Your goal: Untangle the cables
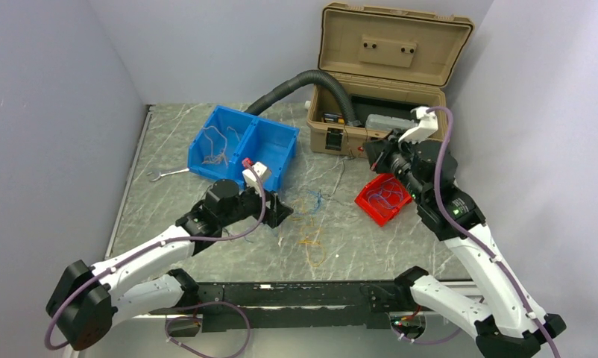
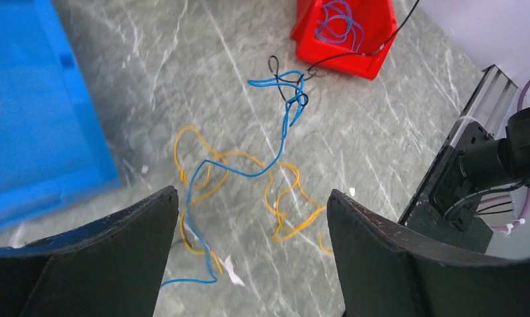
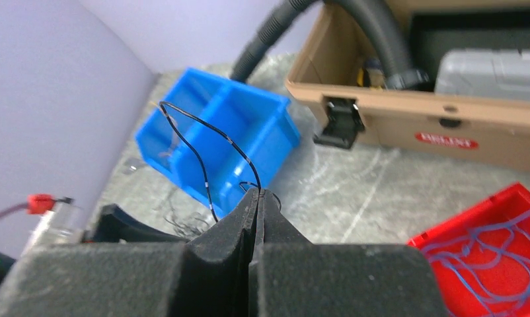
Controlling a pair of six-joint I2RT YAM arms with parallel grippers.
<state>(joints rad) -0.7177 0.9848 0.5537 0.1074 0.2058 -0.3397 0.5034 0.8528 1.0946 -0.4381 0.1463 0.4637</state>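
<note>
Right claw [image 3: 254, 193] grips one black cable [image 3: 216, 136]; one blue bin [image 3: 249, 122] beyond

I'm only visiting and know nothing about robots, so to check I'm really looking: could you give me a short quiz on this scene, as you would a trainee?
1. True or false: the right pincer is shut on a black wire.
2. What colour are the wires lying in the red bin? A yellow, B blue, C white.
3. Fill in: the open left pincer hangs over a tangle of blue and ____ wires on the table.

Key: 1 true; 2 B; 3 yellow.
</note>
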